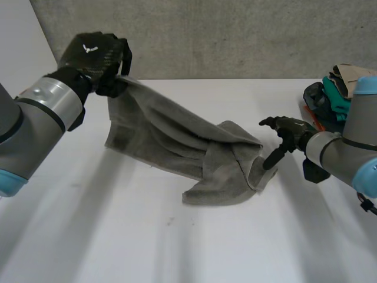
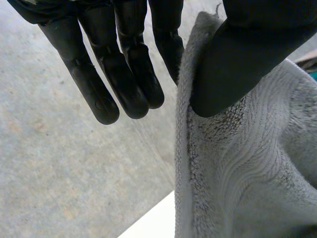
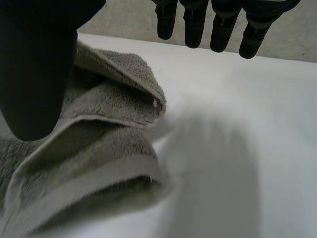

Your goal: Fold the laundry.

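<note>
- Left wrist view: the left hand (image 2: 237, 59) pinches a corner of the grey towel (image 2: 237, 183) between its thumb and a finger. The other fingers (image 2: 124, 79) hang straight beside it.
- Right wrist view: the right hand (image 3: 34, 64) is released, its fingers straight above the table (image 3: 237, 124). Its thumb is close by the towel's bunched end and grips nothing.
- Head view: the towel hangs from the lifted left hand and slopes down to a crumpled heap on the table, just beside the right hand. A pile of clothes (image 1: 333, 94) sits behind that arm.
- To do this step well, I judge the right hand should find and pinch the matching free corner. Both hands can then draw apart so the towel spreads flat before any fold.
</note>
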